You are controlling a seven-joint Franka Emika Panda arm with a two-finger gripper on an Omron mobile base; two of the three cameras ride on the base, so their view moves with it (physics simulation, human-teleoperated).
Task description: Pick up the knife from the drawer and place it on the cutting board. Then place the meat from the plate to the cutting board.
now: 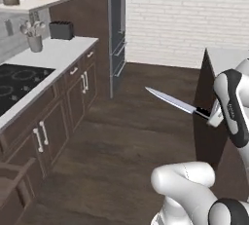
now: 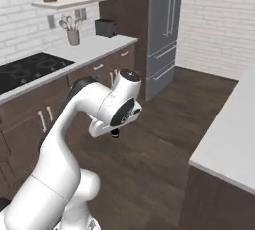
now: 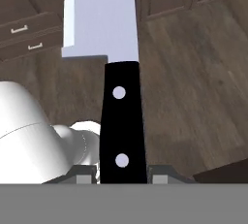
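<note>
Knife [image 1: 172, 102] with pointed silver blade, riveted black handle (flat-sided) clamped tight in gripper [image 1: 210, 115], over dark plank floor [image 1: 121, 146]

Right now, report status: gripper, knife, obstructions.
Gripper shut on knife handle. Knife in air over the floor, blade pointing toward the cabinets. Nothing near the blade.

The knife [image 3: 102, 48] has its blade tip cut off by the hand view's top edge. The handle's butt is hidden between the claw [image 3: 121, 173] fingers.
</note>
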